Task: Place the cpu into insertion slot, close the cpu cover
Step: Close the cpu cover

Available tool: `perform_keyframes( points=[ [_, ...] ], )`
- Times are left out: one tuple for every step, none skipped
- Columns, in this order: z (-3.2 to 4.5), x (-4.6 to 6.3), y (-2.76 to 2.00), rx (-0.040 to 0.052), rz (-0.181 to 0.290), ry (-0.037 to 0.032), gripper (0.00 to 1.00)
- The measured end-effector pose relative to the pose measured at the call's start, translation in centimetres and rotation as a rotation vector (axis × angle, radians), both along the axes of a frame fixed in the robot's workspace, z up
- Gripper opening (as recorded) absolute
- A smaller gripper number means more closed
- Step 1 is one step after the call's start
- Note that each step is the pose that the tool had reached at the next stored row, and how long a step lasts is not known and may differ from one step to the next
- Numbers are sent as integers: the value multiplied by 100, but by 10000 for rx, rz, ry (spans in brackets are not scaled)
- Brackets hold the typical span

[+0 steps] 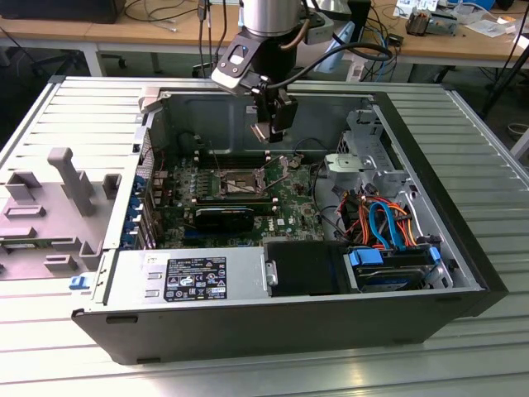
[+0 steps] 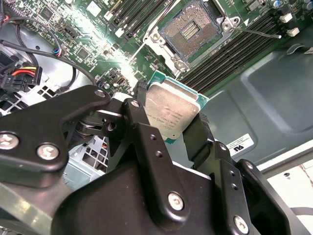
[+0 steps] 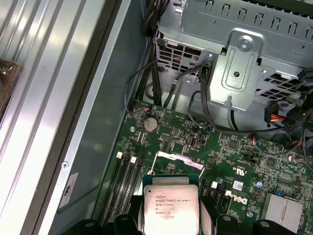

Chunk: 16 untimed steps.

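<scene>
Well above the green motherboard (image 1: 291, 201) of an open black computer case (image 1: 273, 331), which lay on its side on a ribbed metal worktop (image 1: 471, 132), the arm's black two-fingered tool (image 1: 266, 131) was closed on the cpu (image 2: 172, 111). This thin, light-grey square chip with a green border was pinched by two opposite edges, its metal-lidded face showing in both wrist views. The insertion slot (image 2: 190, 28), a square socket with a dark, pin-filled centre and silvery rim, lay bare below and apart from the chip. The cpu cover (image 3: 179, 160), a thin silvery frame, appeared to stand hinged open beside it. Judged from this, the chief risk was a chip lowered skewed or off-centre, which would crush the exposed pins. A light edge grip could also let it slip, and the raised cover or its lever wire (image 2: 254, 32) could snag a finger.
</scene>
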State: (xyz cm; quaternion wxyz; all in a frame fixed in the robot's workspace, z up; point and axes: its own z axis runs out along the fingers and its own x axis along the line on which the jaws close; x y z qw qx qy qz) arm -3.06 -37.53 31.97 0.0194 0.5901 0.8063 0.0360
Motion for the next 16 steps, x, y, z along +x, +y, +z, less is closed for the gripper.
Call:
perform_keyframes(
  points=[
    [-1,0,0,0,-9,0,55],
    [-1,0,0,0,-14,0,55],
    [-2,0,0,0,-30,0,55],
    [-3,0,0,1,-30,0,55],
    [-3,0,0,0,-30,0,55],
    [-3,0,0,0,-30,0,55],
    [-3,0,0,0,-30,0,55],
    [-3,0,0,0,-30,0,55],
    [-3,0,0,0,-31,0,55],
    [-3,0,0,0,-34,0,55],
    [-4,0,0,0,-43,0,55],
    [-5,0,0,1,-64,0,55],
    [-5,0,0,1,-75,0,55],
    [-6,0,0,1,-95,0,55],
    [-6,0,0,1,-114,0,55],
    [-6,0,0,1,-139,0,55]
  ],
)
